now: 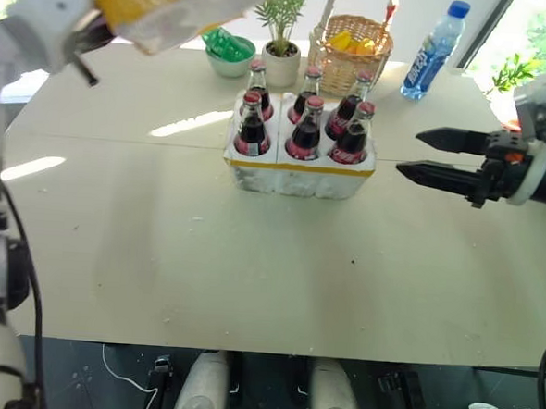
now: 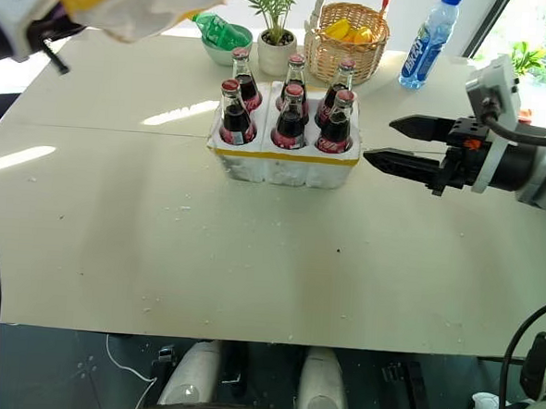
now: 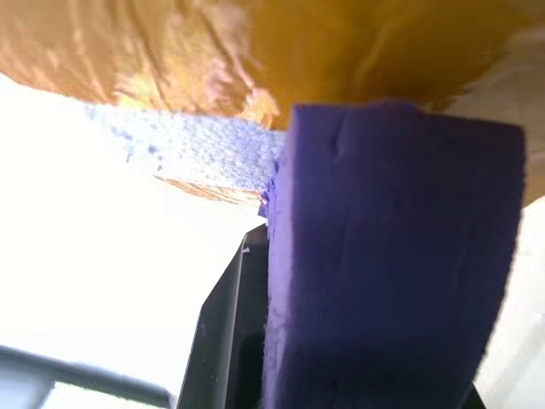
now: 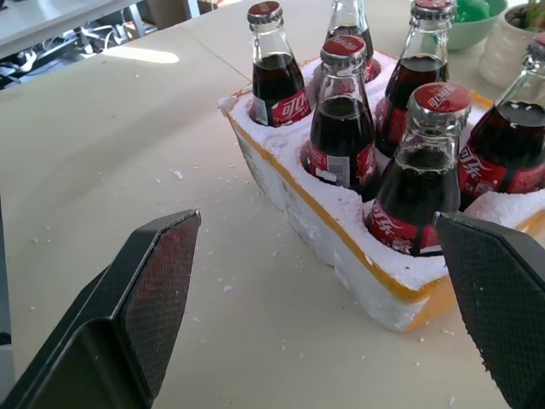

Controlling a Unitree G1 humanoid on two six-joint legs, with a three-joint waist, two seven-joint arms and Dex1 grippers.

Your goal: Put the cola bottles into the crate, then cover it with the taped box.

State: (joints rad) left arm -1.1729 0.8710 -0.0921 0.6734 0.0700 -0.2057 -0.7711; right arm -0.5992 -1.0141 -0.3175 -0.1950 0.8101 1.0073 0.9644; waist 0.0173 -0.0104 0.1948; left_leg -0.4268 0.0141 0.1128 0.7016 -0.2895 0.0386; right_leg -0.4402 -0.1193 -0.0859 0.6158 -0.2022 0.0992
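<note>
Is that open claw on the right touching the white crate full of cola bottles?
Apart. In the left eye view the right gripper hangs beside the crate with bare table visible between its fingertips and the crate's side.

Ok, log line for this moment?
cola bottles: all six in crate | left hand: shut on taped box, raised | right hand: open, beside crate

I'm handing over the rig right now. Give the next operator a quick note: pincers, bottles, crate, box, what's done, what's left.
Left pincer: shut on a purple piece of the box, held in the air at the table's far left.
Right pincer: open, empty, level, just right of the crate.
Bottles: all six stand upright in the crate, mid-table.
Done: loading.
Left: bring the box over the crate and lower it over the bottles.
</note>
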